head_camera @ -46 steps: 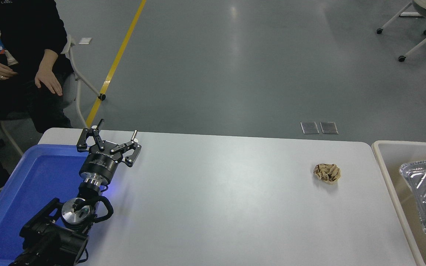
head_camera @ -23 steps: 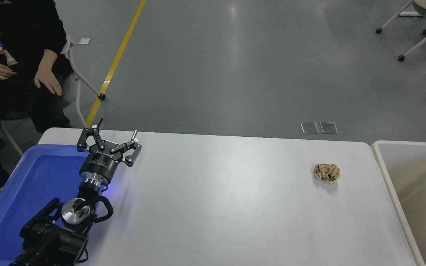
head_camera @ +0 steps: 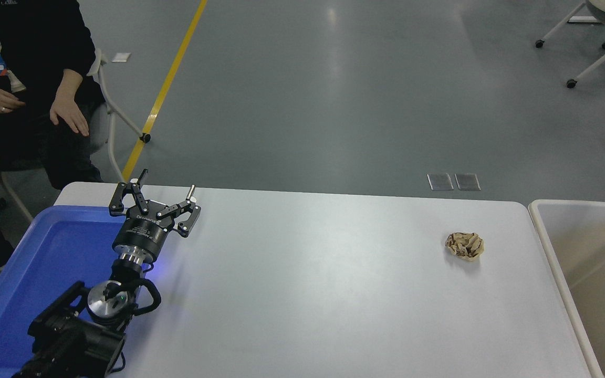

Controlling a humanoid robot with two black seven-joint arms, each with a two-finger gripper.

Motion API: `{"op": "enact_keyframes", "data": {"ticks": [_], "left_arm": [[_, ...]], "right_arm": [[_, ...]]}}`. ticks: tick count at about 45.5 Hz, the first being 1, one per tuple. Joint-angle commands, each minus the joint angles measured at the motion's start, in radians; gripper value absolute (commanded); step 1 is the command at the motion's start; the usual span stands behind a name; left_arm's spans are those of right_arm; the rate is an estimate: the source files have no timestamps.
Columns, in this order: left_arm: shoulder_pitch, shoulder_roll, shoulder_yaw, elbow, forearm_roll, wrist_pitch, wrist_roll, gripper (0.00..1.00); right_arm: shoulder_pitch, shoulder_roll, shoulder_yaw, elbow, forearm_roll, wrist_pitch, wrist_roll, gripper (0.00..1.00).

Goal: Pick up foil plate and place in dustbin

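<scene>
Gone from the dustbin (head_camera: pixel 549 247) is the foil plate; left gripper (head_camera: pixel 167 184) parked, fingers spread, over the blue tray (head_camera: pixel 45 252).

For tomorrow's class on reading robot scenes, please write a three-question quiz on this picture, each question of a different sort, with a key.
1. True or false: the foil plate lies on the white table.
2. What lies nearest the dustbin? A) crumpled brown paper ball B) blue tray C) left gripper
3. Fill in: the left gripper's jaws are ____.

Key: 1 false, no foil plate is visible anywhere; 2 A; 3 open.
</scene>
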Motion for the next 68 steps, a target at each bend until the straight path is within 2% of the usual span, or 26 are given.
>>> {"op": "enact_keyframes", "data": {"ticks": [1, 10, 22, 30, 41, 45, 51, 56, 68], "left_arm": [[0.0, 0.0, 0.0, 0.001, 0.0, 0.001, 0.0, 0.99], [0.0, 0.001, 0.0, 0.001, 0.0, 0.001, 0.0, 0.99], [0.0, 0.0, 0.0, -0.001, 0.0, 0.001, 0.0, 0.99], [0.0, 0.0, 0.0, -0.001, 0.0, -0.001, 0.0, 0.99], [0.0, 0.001, 0.0, 0.001, 0.0, -0.001, 0.0, 0.99], [0.0, 0.0, 0.0, 0.001, 0.0, 0.001, 0.0, 0.99], [0.0, 0.001, 0.0, -0.001, 0.0, 0.001, 0.0, 0.99], [0.0, 0.0, 0.0, 0.001, 0.0, 0.001, 0.0, 0.99], [0.0, 0.0, 0.0, -0.001, 0.0, 0.001, 0.0, 0.99]], "right_arm": [[0.282, -0.086, -0.214, 0.336, -0.078, 0.001, -0.001, 1.0], [0.441, -0.106, -0.364, 0.607, -0.17, -0.002, 0.0, 1.0], [0.742, -0.081, -0.654, 0.952, -0.169, 0.001, 0.002, 1.0], [0.952, 0.055, -0.873, 1.074, -0.167, 0.003, 0.008, 1.0], [1.042, 0.271, -0.944, 1.086, -0.15, 0.02, 0.006, 1.0], [1.075, 0.34, -0.939, 1.103, -0.14, 0.072, 0.008, 1.0], [1.089, 0.42, -0.903, 1.143, -0.008, 0.132, 0.009, 1.0], [1.089, 0.491, -0.895, 1.147, 0.043, 0.187, 0.009, 1.0], [1.127, 0.515, -0.861, 1.149, 0.064, 0.386, 0.009, 1.0]]}}
